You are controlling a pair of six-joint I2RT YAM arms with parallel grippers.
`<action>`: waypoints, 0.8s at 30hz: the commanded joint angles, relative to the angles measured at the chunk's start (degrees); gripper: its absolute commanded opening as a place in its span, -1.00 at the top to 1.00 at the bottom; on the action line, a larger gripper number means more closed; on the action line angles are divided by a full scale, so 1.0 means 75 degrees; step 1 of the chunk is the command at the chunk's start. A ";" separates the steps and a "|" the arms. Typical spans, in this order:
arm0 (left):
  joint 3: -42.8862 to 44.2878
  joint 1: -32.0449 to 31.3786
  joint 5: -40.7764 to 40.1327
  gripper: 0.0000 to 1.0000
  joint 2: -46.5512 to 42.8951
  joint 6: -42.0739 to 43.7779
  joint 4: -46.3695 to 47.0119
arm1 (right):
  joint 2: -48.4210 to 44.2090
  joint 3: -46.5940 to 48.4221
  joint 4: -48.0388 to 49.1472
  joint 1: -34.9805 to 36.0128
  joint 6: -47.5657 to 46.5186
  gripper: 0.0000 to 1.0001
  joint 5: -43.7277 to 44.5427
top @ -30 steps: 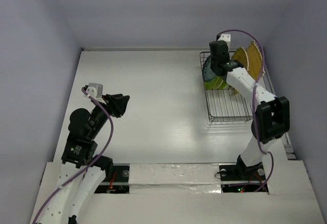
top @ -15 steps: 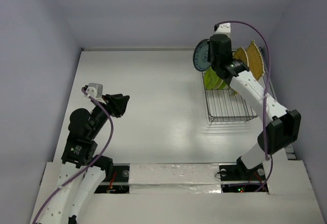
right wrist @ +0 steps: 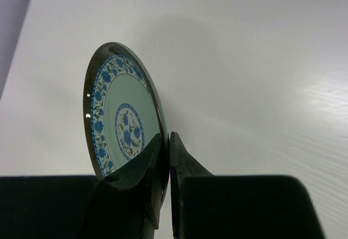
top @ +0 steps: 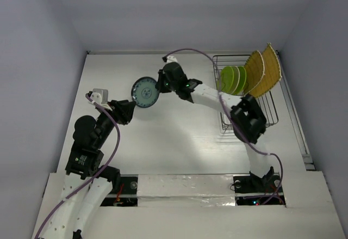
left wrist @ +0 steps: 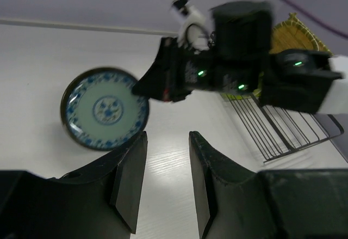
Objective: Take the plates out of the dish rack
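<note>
The right arm's jaws pinch the rim of a small round teal-grey plate (right wrist: 122, 122) with blue flower print, holding it tilted above the white desk (top: 179, 141), well apart from the dark wire dish rack (top: 242, 118). It hangs just beyond the left arm's jaws, half apart and empty, face toward them.

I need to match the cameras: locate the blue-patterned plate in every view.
Top external: blue-patterned plate left of centre.
Left wrist: blue-patterned plate at middle left.
Right wrist: blue-patterned plate edge-on, lower left of centre.
Shared landmark: right gripper clamped on its rim, seen in all three.
</note>
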 commanded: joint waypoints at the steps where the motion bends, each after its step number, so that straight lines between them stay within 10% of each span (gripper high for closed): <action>1: 0.0330 -0.0033 0.0020 0.33 -0.0030 0.0048 0.0249 | 0.0758 0.0953 0.0639 0.0000 0.1325 1.00 -0.0646; 8: 0.0330 -0.0033 0.0021 0.33 -0.0007 0.0060 0.0249 | 0.1815 0.1553 0.0428 0.0222 0.2088 0.83 -0.0764; 15: 0.0319 -0.0033 0.0067 0.33 0.0029 0.0060 0.0272 | 0.0915 0.0288 0.1049 0.0223 0.1716 -0.22 -0.0459; 21: 0.0319 -0.0033 0.0056 0.33 0.0076 0.0060 0.0261 | -0.1170 -0.0790 0.0980 0.0223 0.0719 -0.23 0.1050; 24: 0.0319 -0.0033 0.0055 0.33 0.0099 0.0060 0.0249 | -0.2572 -0.1750 0.0780 0.0071 0.0180 0.34 0.2911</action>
